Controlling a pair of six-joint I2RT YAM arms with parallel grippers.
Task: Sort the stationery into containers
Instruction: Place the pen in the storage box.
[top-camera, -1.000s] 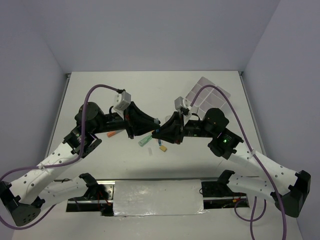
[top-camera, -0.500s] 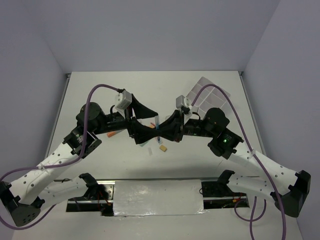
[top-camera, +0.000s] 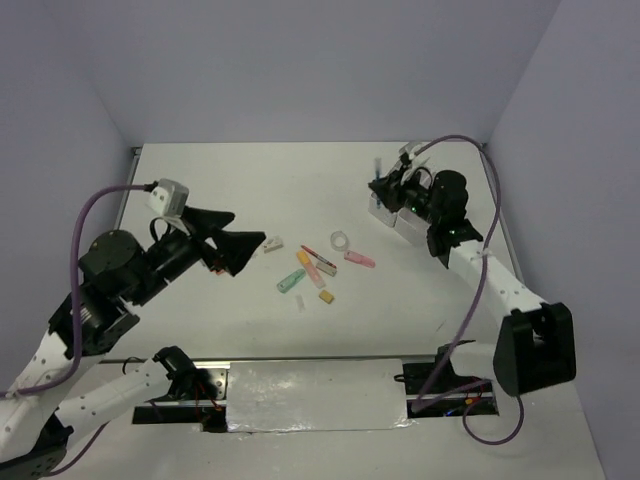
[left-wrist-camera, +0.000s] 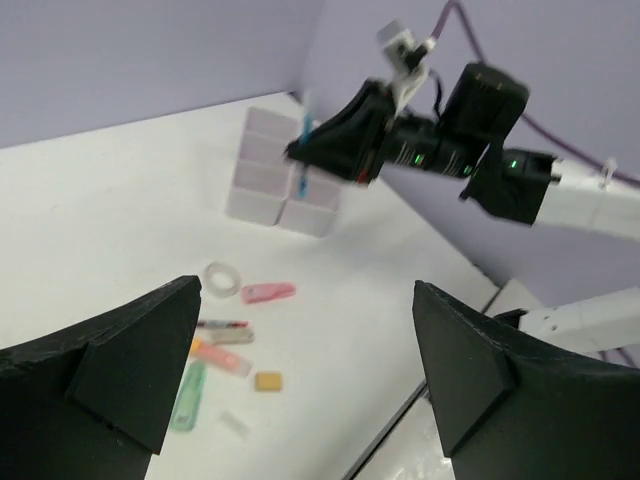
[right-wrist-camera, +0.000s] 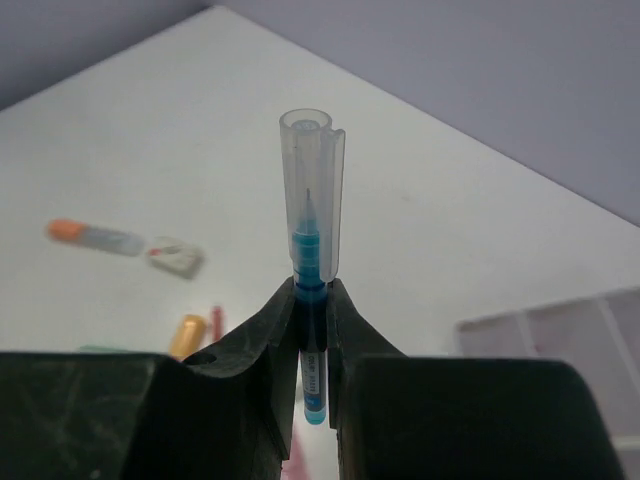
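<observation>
My right jaws pinch a thin blue clear-capped pen (right-wrist-camera: 311, 200) upright above the white divided box (left-wrist-camera: 252, 207); my left jaws gape empty.

i see a white table (top-camera: 200, 180) boxed in by pale lilac walls (top-camera: 300, 60), with a silvery sheet (top-camera: 315, 395) lying flat along its near edge.

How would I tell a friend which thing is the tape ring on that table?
Find the white divided box at the far right of the table. Toward the table's middle, at the far edge of the scattered items, the tape ring sits next to the pink marker. It is the only round, hollow item; its neighbours are straight sticks or small blocks.
</observation>
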